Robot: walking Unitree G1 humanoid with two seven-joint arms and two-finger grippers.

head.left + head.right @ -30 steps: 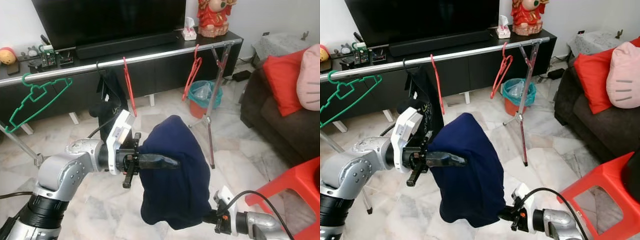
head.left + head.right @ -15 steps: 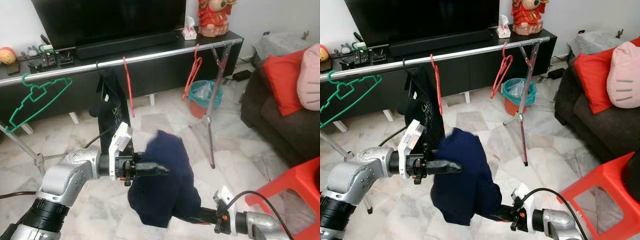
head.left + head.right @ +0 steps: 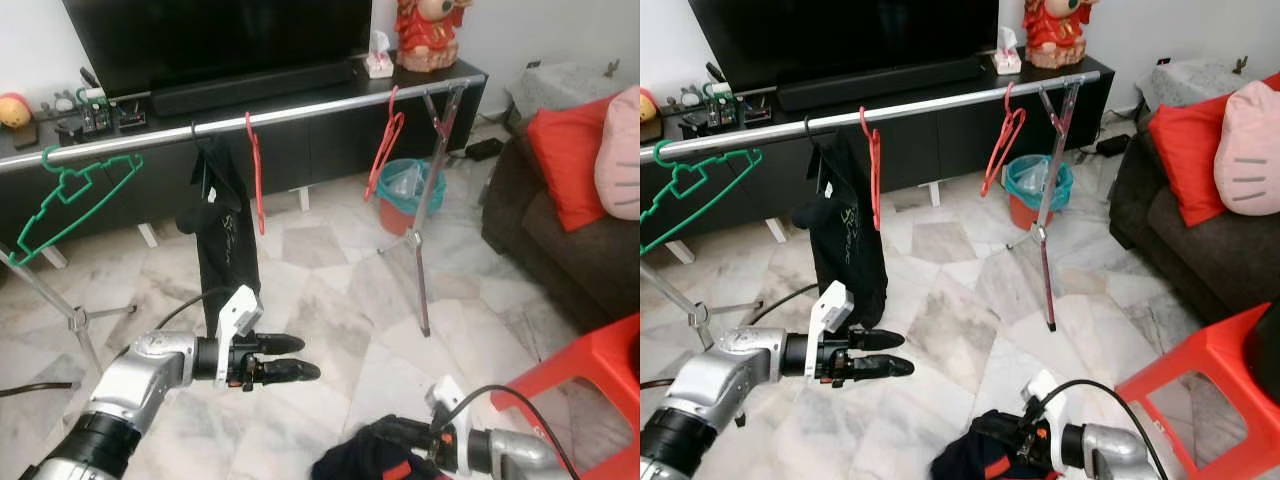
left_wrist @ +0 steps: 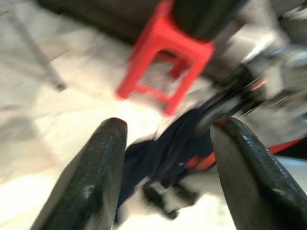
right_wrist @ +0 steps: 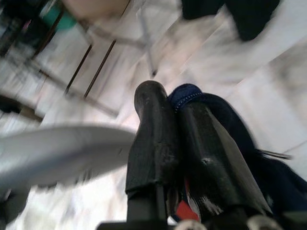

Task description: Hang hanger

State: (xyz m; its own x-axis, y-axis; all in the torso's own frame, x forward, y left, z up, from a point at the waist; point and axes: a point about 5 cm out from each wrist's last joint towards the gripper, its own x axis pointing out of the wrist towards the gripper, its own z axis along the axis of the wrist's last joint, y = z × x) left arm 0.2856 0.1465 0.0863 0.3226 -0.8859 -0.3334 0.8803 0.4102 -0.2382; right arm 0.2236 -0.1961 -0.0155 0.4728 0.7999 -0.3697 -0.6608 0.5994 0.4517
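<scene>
A navy garment (image 3: 352, 462) hangs from my right gripper above the marble floor, with a bit of red hanger (image 3: 398, 470) showing in it. My right gripper (image 3: 400, 436) is up in the air and shut on the navy cloth (image 5: 211, 120). My left gripper (image 3: 300, 357) hovers open and empty above the floor, left of the garment; in the left wrist view its fingers (image 4: 96, 177) stand wide apart. The silver rail (image 3: 300, 112) runs across behind. It carries a green hanger (image 3: 75, 195), two red hangers (image 3: 255, 170) and a hung black garment (image 3: 225, 240).
The rack's slanted leg (image 3: 420, 250) stands right of centre, with a teal bin (image 3: 405, 185) behind it. A red stool (image 3: 590, 385) is at the near right. A dark sofa with a red cushion (image 3: 565, 150) lies beyond it. A black TV console (image 3: 320, 140) backs the rail.
The navy garment has come off my left gripper and dropped to hang from my right gripper alone. My left arm has lowered, with its fingers now apart and empty. My right gripper stays on the cloth.
</scene>
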